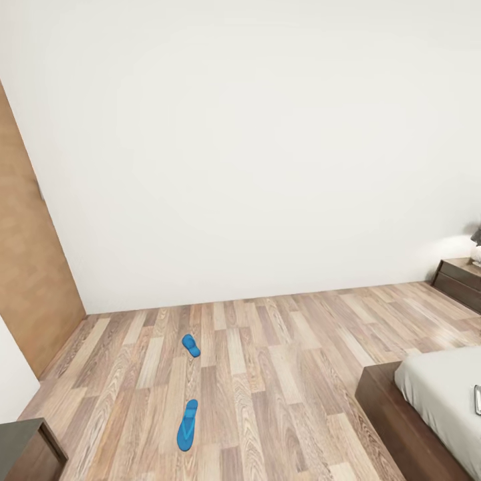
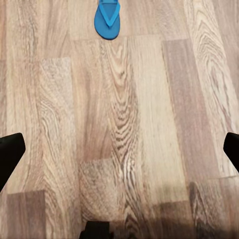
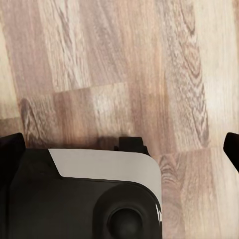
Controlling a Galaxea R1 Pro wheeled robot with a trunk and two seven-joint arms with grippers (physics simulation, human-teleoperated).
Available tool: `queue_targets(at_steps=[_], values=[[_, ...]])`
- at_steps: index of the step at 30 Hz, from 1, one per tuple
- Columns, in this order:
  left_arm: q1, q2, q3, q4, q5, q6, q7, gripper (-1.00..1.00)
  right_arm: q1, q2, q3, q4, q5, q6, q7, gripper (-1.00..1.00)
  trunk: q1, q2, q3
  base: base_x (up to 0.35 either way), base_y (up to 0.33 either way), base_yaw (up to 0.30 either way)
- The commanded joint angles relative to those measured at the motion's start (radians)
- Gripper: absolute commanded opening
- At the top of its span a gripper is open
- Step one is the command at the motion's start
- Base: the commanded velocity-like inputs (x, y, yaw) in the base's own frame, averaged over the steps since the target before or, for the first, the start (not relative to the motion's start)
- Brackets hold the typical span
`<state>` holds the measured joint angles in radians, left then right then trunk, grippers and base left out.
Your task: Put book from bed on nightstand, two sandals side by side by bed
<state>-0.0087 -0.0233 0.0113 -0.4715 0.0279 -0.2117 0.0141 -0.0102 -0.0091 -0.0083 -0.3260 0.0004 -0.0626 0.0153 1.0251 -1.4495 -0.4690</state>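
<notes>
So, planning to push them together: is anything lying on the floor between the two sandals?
No. In the head view, only bare wood planks separate the far sandal from the near sandal.

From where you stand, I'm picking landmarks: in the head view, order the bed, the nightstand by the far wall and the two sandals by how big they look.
1. Bed, cut off by the frame.
2. Nightstand, also cut off.
3. Nearer sandal.
4. Farther sandal.
The sandals' gap may be only nearness.

We saw two blue sandals, one and another, lying well apart on the wood floor; a book lay on the bed.
</notes>
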Motion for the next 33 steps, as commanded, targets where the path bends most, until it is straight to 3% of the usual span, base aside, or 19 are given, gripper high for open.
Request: queue_targets(at_steps=[1,33], values=[[-0.001,0.0,0.001,0.001,0.003,-0.003,0.001,1.0,-0.001,0.0,-0.001,0.001,0.0,-0.003,0.002,1.0,0.0,-0.001,-0.001,0.097,0.0,-0.003],[-0.001,0.0,0.001,0.001,0.003,-0.003,0.001,1.0,-0.001,0.0,-0.001,0.001,0.001,-0.003,0.002,1.0,0.0,-0.001,-0.001,0.266,0.0,0.0]])
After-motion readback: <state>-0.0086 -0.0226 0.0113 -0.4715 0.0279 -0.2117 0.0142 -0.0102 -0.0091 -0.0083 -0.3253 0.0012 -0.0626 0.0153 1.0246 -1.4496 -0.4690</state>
